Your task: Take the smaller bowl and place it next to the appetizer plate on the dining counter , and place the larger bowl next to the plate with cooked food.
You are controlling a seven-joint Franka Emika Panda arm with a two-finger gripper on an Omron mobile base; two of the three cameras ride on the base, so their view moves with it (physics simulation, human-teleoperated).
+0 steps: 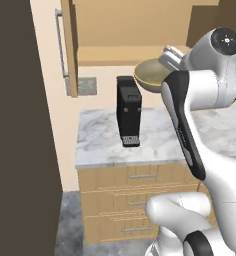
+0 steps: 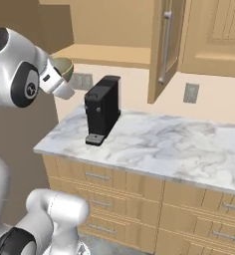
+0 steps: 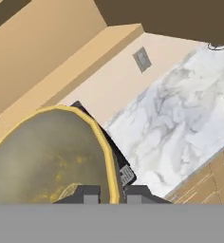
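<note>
Smaller bowl (image 3: 47, 156) rim between fingers (image 3: 85, 194)

This is a home kitchen. A marble-topped counter (image 2: 174, 144) with white-grey veining runs along a cream wall, carried on light wooden drawers (image 1: 135, 200) with metal pulls. Above it hang wooden wall cupboards, two cupboard doors (image 2: 164, 45) standing open (their long bar handles are plain to see). A black coffee machine (image 1: 128, 111) stands at the worktop's back edge near its left corner, and grey wall sockets (image 2: 190, 92) sit behind.
</note>
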